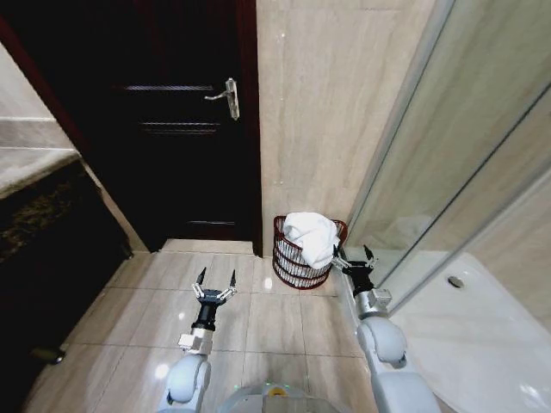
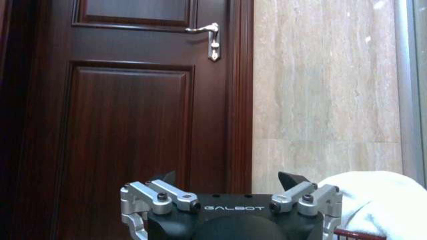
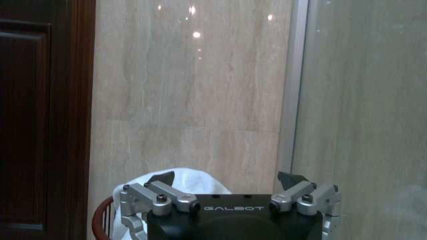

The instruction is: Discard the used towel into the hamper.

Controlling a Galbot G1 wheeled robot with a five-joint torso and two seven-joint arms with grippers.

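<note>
Towel is sitting heaped in the hamper at twelve o'clock, draping over the rim. Right hand is hovering open beside it; left hand is idling open. Drop looks done; next, tucking or retreating.

Soft white cloth towel; thin-ribbed wire hamper; glossy floor tiles; polished wood door.
</note>
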